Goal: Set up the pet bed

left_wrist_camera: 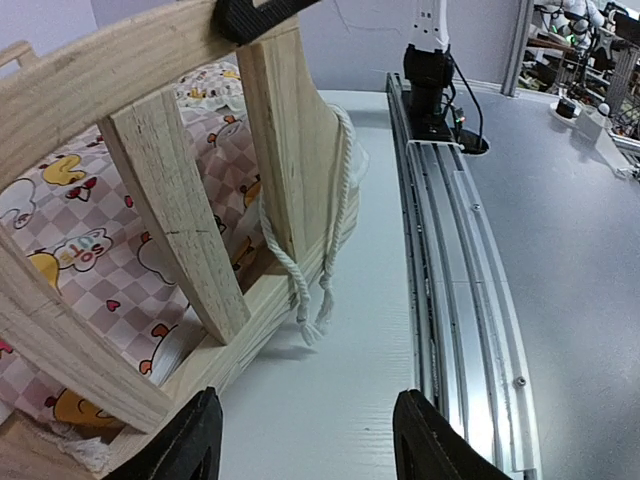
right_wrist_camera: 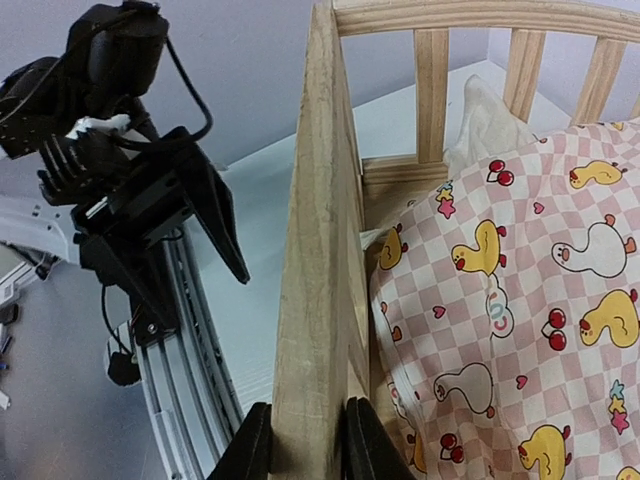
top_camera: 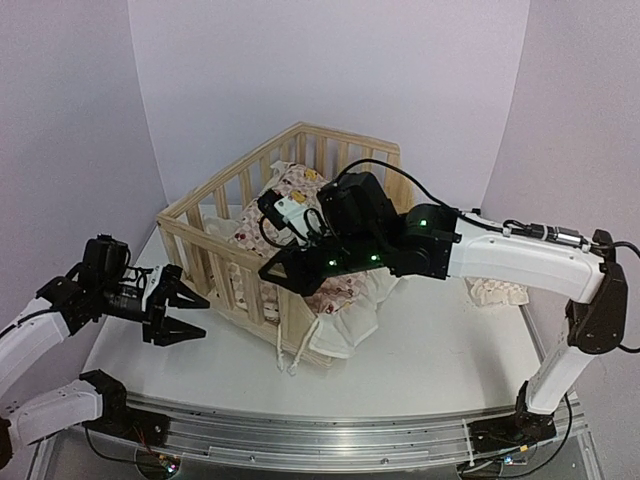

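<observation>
We find the pet bed (top_camera: 205, 255) standing in the middle of the table (top_camera: 420, 350), its slatted sides up and the duck-print cushion (top_camera: 330, 290) lying inside it, one end spilling out over the near side. Our right gripper (right_wrist_camera: 308, 440) reaches across from the right and is clamped on the top edge of one wooden side, a finger pressed against each face of the plank. We judge this hold is there to steady or steer that side while the frame is squared up. Our left gripper (top_camera: 200, 318) hovers just beside the bed's left near corner with its fingers spread and nothing between them. It faces the slats, which suggests that it is lined up to take the frame from the other side. From its wrist view we see a white cord (left_wrist_camera: 300, 290) hanging down a corner post to the table, probably a tie for the cushion. A small matching pillow (top_camera: 497, 292) lies on the table behind the right arm, apart from the bed, so we take the setting-up as unfinished.
</observation>
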`<state>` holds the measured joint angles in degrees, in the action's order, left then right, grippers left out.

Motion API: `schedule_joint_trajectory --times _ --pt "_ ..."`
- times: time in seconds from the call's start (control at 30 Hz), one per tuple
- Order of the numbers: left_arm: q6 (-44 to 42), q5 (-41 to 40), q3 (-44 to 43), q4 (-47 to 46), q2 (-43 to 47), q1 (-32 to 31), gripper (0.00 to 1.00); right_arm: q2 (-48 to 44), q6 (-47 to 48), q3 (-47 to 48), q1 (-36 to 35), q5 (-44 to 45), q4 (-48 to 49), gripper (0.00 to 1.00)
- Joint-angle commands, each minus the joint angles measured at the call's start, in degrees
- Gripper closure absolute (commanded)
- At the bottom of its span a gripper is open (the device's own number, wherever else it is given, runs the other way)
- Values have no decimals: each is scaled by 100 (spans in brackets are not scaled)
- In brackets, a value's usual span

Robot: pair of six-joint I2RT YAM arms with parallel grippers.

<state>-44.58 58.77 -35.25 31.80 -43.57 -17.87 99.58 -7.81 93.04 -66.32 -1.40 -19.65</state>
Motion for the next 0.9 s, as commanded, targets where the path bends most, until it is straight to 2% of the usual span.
schedule_joint_trajectory --times 0.0,0.1,0.23,0.4,0.57,0.63,0.7,0.77,0.87 --pt "2140 -535 448 -1275 209 -818 41 -227 -272 -497 -443 -1057 -689 67" --pt "3079 -1387 582 -2064 -90 -1588 42 -421 -595 -602 -443 -281 -678 53" --pt "4182 -2459 733 -3096 -800 -2722 43 -934 -1255 -874 -445 859 -680 40" --pt "5142 -2787 1308 -4323 -880 -3618 43 -1803 -2199 -1279 -639 1931 -676 29" --pt "6155 -3858 1599 -4860 -1256 -4291 43 -2510 -2874 -2054 -921 2702 -697 29" --pt "6742 -4252 1718 -5054 -1425 -4338 42 -2848 -3314 -2712 -986 2988 -688 33" --pt "7288 -4587 1832 -5122 -1512 -4339 40 -3139 -3751 -3380 -1068 3265 -520 42" --pt "7539 -4758 2023 -5289 -1574 -4339 38 -3315 -3774 -4162 -1212 3306 10 49" --pt "7736 -4838 2245 -5739 -1865 -4337 35 -3166 -2971 -5220 -1523 3021 2140 49"
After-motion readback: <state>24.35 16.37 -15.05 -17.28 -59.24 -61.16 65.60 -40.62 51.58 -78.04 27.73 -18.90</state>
